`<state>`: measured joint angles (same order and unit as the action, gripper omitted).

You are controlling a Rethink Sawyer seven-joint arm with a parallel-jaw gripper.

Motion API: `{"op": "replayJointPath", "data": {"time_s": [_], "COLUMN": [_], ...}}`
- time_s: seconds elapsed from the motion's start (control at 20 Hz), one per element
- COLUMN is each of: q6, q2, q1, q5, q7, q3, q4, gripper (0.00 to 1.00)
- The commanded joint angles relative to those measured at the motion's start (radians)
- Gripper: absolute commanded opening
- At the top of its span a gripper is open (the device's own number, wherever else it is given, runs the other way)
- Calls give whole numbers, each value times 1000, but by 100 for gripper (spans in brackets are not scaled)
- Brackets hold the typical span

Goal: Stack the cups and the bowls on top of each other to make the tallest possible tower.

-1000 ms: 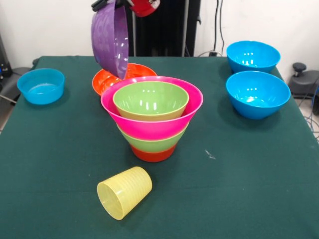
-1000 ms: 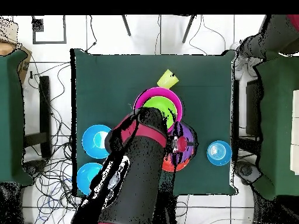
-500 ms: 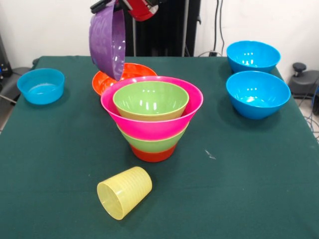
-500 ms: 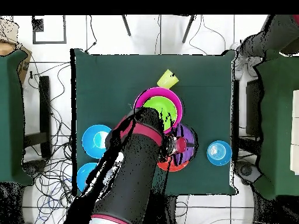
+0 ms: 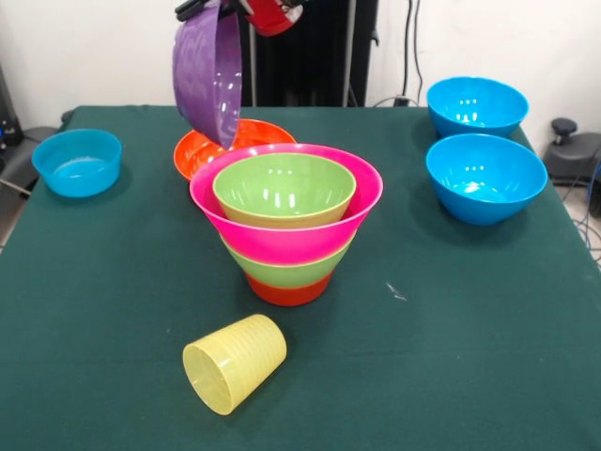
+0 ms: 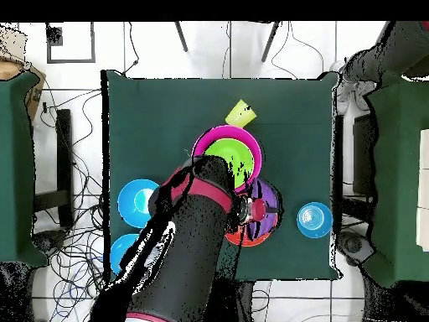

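— Since a second ago, what do we see moved?
— Only the purple bowl [image 5: 208, 70], shifted slightly, top-centre of frame.
— Held how?
— Our end effector [image 5: 218, 7] pinches its rim, tilted, above the orange bowl behind the tower [image 5: 286, 221] mid-tabletop [image 5: 470, 319]; tumbler [image 5: 234, 363] lies lower centre.

purple bowl [image 5: 208, 70], pink bowl [image 5: 282, 235], ribbed pale-yellow cup [image 5: 235, 362]
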<state>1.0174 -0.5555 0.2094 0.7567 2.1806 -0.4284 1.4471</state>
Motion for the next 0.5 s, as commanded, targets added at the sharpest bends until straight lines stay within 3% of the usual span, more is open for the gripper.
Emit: {"op": "replayJointPath", "data": {"time_s": [0.05, 0.5], "q6": [64, 66], "q2": [4, 29], "q1": [18, 26], "q5": [-66, -100], "q7": [135, 145], "q3": [41, 34], "q4": [-53, -74], "gripper": [0, 0]}}
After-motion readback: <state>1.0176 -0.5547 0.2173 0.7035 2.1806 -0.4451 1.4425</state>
